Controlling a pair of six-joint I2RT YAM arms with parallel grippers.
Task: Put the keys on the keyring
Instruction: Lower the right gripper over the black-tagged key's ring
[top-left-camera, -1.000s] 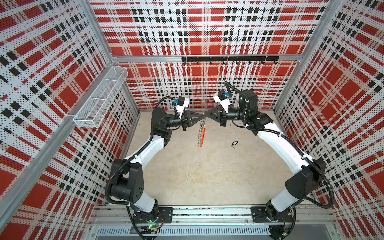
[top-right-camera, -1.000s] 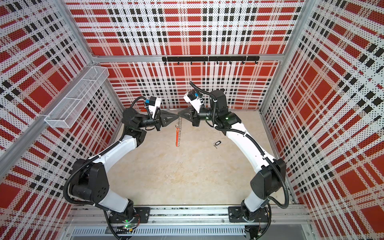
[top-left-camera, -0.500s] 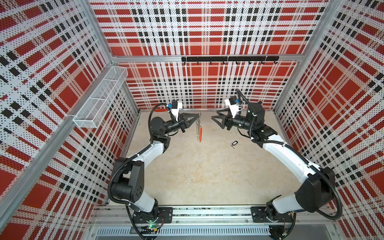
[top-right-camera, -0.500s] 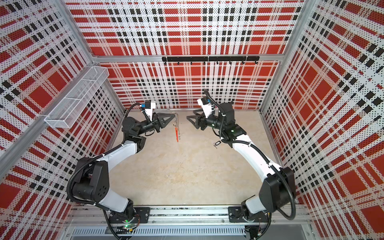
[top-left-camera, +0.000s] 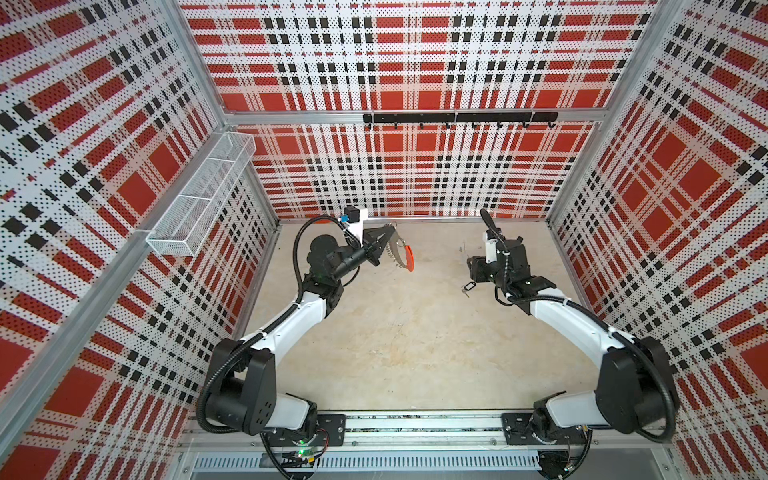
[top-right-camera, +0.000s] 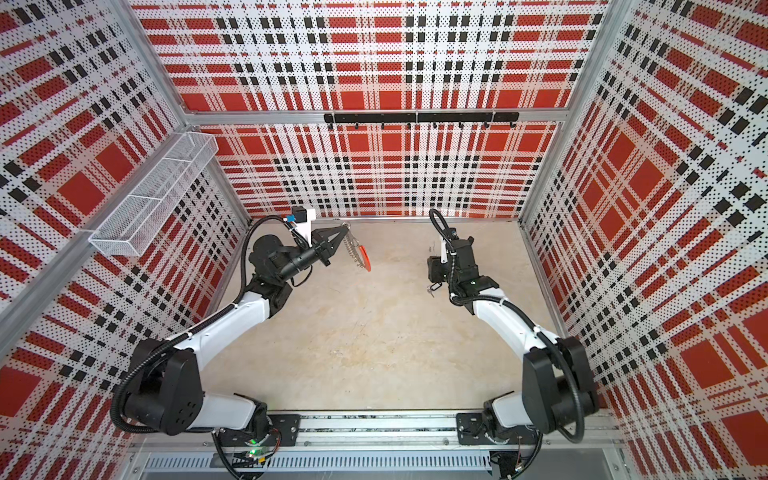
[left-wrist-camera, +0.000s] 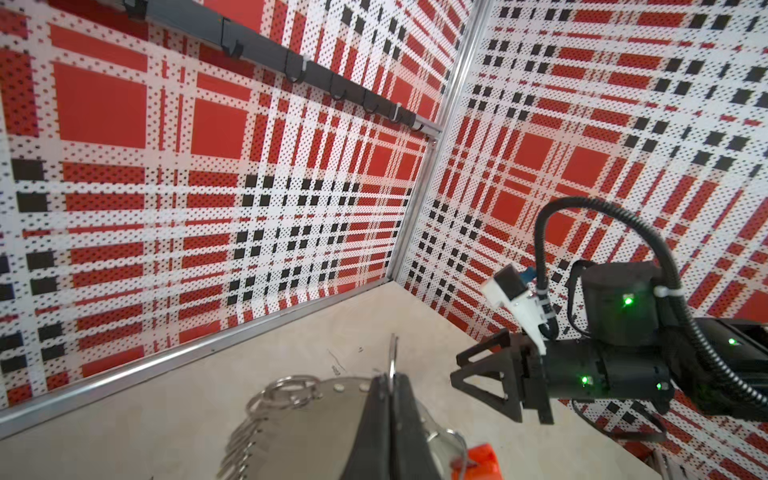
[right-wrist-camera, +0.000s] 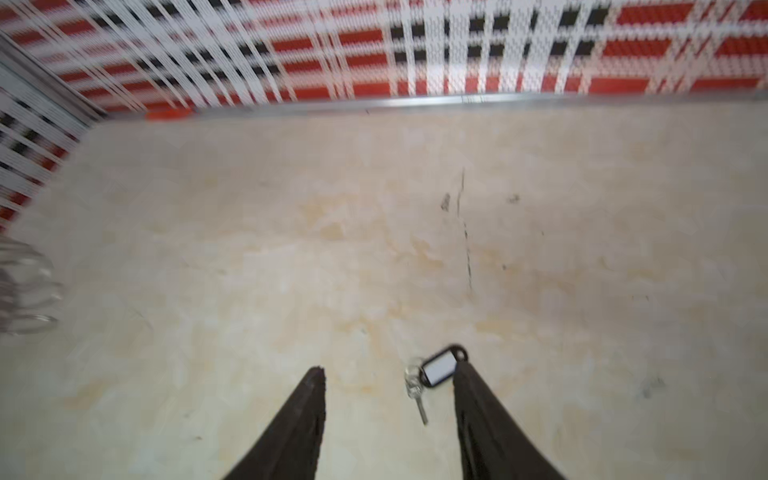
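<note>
Over on the left of both top views, the left tool is clenched on the thin wire of the keyring, which hangs from it near the back wall, red-orange segment on the side facing the middle and the silver split rings bunched up beside it. The left wrist view backs that up: the left tool has its jaws pressed together with the hoop wire poking out between the tips, and the keyring sags down around them. The keys lie flat on the desk on the right side, well apart from the keyring, below the right tool, which points down at the desk. From the right wrist view the right tool is released, jaws spread with nothing gripped, and the keys lie well below them, in line with the gap, the black-framed tag clear of the fingers. It's blurry.
</note>
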